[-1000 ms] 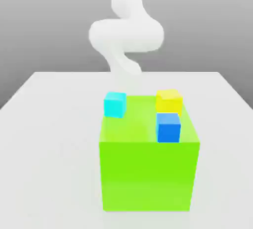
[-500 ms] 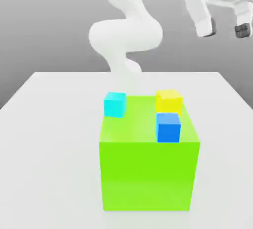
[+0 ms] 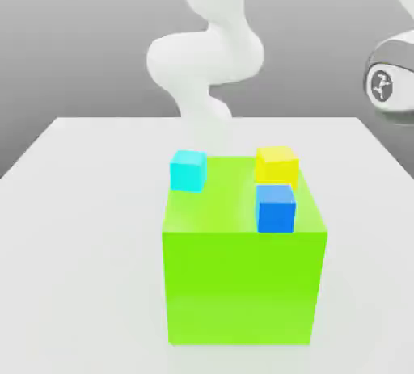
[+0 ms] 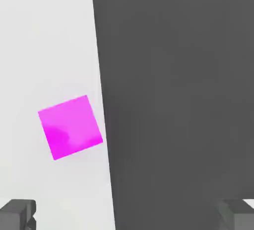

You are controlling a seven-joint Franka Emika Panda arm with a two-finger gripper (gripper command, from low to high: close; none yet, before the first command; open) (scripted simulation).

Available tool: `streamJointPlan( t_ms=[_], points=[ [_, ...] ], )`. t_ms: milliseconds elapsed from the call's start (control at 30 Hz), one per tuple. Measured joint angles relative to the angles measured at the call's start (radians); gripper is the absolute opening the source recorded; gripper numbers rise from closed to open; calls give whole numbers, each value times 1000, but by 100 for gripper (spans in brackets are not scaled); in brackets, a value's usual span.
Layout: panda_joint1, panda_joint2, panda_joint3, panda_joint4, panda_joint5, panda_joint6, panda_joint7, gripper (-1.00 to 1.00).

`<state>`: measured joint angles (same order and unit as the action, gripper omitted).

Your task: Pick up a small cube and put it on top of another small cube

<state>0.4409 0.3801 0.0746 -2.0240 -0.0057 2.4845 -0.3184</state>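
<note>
In the hand view, the small magenta cube (image 4: 70,127) lies flat on the white table (image 4: 44,35), close to the table's edge where the dark floor (image 4: 183,100) begins. My gripper (image 4: 127,216) hangs above it, open. Its two dark fingertips (image 4: 17,214) stand wide apart with nothing between them, and the cube is apart from both. In the exterior view, a cyan cube (image 3: 188,170), a yellow cube (image 3: 276,164) and a blue cube (image 3: 276,208) rest on top of the big green cube (image 3: 242,283).
The white arm (image 3: 206,57) rises behind the green cube, and a rounded link of it (image 3: 390,81) shows at the exterior view's right edge. Bare white table (image 3: 81,227) surrounds the green cube on all sides.
Half a second ago the hand hung in the exterior view's upper right with its fingers apart. It has since swung out of that picture, leaving a rounded arm link at the right edge. The cubes have not moved.
</note>
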Motion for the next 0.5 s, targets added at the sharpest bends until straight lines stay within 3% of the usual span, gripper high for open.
streamJointPlan(
  t_ms=[233, 267, 500],
  points=[
    [47, 252, 7, 58, -87, 111, -75, 0],
    [48, 271, 5, 63, -89, 125, -74, -100],
    [49, 266, 5, 62, -88, 119, -76, -100]
  ],
)
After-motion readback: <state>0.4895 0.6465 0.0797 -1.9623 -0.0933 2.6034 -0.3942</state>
